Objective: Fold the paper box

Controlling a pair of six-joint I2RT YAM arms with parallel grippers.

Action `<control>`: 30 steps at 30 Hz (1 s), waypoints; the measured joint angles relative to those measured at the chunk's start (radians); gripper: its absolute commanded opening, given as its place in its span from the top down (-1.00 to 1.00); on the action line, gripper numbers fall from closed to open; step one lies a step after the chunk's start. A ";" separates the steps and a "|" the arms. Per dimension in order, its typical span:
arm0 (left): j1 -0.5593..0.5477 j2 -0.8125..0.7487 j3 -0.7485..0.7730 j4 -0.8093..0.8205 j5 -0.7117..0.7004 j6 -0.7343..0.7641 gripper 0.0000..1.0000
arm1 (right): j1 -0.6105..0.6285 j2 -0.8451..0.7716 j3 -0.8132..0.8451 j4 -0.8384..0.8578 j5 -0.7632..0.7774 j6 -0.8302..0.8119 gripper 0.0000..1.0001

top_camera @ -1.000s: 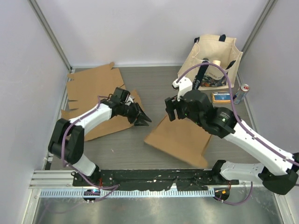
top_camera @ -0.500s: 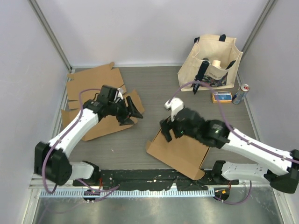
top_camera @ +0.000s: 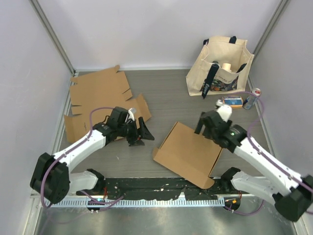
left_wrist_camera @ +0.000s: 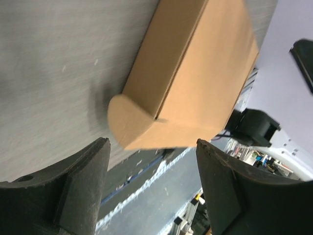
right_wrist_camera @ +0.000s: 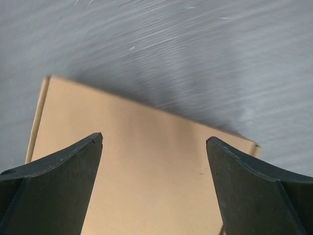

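The flat brown cardboard box (top_camera: 188, 155) lies closed on the grey table (top_camera: 166, 98), toward six o'clock; my left gripper (top_camera: 143, 132) at its nine and right gripper (top_camera: 201, 126) at its one o'clock gape wide, empty; folding is not done, the lid's front flap with its rounded corners still untucked.

Grey wood-grain tabletop (top_camera: 166, 93), matte, with a few pale scuffs. Closed in by plain lilac-white panels: back wall (top_camera: 146, 29), left wall (top_camera: 19, 98), right wall (top_camera: 296, 73). Aluminium uprights at both back corners, left post (top_camera: 53, 36) and right post (top_camera: 271, 24), slanting outward in the top view. Slotted white cable duct (top_camera: 146, 202) along the near edge, brushed metal sheet (top_camera: 161, 221) below it. Even, diffuse light; soft shadows only.
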State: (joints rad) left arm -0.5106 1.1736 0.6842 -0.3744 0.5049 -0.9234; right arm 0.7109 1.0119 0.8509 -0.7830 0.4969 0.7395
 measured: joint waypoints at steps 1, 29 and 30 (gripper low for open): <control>-0.003 0.026 0.024 0.011 0.003 0.007 -0.50 | -0.056 -0.049 -0.016 -0.025 0.003 0.035 -0.79; -0.056 0.660 0.455 0.170 0.144 0.060 -0.23 | -0.454 -0.082 -0.304 0.176 -0.390 0.175 -0.53; -0.053 0.669 0.461 0.170 0.143 0.055 -0.23 | -0.462 -0.021 -0.284 0.209 -0.391 0.163 -0.54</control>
State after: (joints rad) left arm -0.5632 1.8423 1.1454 -0.2047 0.6476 -0.8680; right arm 0.2489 0.9905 0.5671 -0.5743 0.1059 0.9028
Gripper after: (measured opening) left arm 0.624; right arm 0.768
